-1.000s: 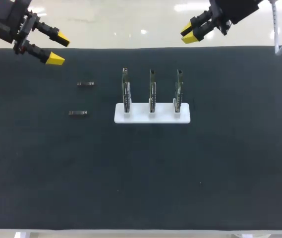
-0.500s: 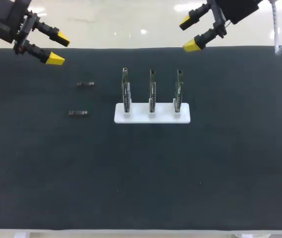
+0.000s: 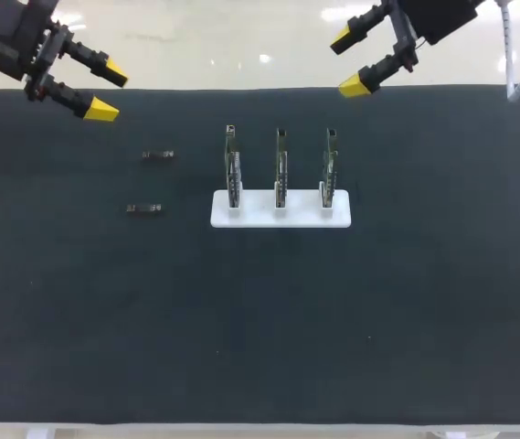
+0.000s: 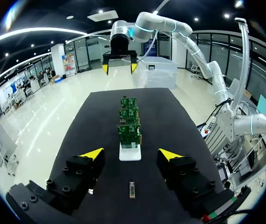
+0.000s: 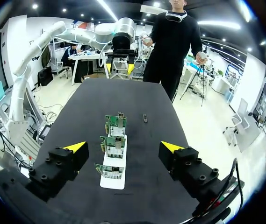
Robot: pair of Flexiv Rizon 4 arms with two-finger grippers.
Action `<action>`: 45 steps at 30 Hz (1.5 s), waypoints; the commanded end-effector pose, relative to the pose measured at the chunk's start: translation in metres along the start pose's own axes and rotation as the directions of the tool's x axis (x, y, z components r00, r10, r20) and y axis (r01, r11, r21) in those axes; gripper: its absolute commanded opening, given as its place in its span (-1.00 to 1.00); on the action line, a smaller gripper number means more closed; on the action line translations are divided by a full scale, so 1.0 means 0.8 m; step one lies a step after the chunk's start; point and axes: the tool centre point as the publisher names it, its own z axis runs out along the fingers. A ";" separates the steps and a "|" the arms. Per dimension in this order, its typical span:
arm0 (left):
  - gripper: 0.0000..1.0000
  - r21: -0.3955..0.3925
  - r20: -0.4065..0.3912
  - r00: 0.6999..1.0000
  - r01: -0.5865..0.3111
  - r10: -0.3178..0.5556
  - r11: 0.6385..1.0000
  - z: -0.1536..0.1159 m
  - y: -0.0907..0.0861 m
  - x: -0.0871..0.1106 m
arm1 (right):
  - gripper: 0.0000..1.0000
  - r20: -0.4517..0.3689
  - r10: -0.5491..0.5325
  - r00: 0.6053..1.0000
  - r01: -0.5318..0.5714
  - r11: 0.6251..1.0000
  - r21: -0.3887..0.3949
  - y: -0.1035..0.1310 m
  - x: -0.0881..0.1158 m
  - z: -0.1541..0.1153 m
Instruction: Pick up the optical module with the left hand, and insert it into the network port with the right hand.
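— Black table mat (image 3: pixel 260 347) covers the whole work surface. Where do the modules lie?
— Both lie flat on the mat, on the left arm's side of the white base (image 3: pixel 281 212). One optical module (image 3: pixel 157 155) is toward the far edge and the second module (image 3: pixel 143 208) is closer in. They are apart from each other and from the base. Neither is held.
— And the ports?
— Three circuit boards (image 3: pixel 281 169) stand upright in a row on the base. The ports themselves are too small to inspect. No module shows seated in any board.
— State of the claws?
— On the far left, the left gripper (image 3: pixel 109 91) hangs above the mat's corner, fingers spread, nothing between them. Its own wrist view shows the second module (image 4: pixel 132 190) on the mat ahead, untouched. At the far right edge, the right gripper (image 3: pixel 349 62) is likewise parted and bare.
— Progress?
— Nil, in my judgement. The pickup by the left, the transfer to the right and the insertion are all outstanding.
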 end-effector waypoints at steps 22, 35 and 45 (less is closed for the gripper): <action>1.00 -0.014 -0.560 0.820 0.132 -0.118 0.991 0.027 0.029 0.091 | 1.00 0.001 -0.001 1.000 0.001 1.000 -0.001 0.000 0.000 0.000; 1.00 -0.016 -0.666 0.732 0.181 -0.145 0.983 0.056 0.029 0.139 | 1.00 0.001 -0.001 1.000 0.001 1.000 -0.001 0.000 0.000 0.000; 1.00 0.024 -0.712 0.697 0.153 -0.090 0.988 0.079 0.016 0.165 | 1.00 0.001 -0.001 1.000 0.001 1.000 -0.001 0.000 0.000 0.000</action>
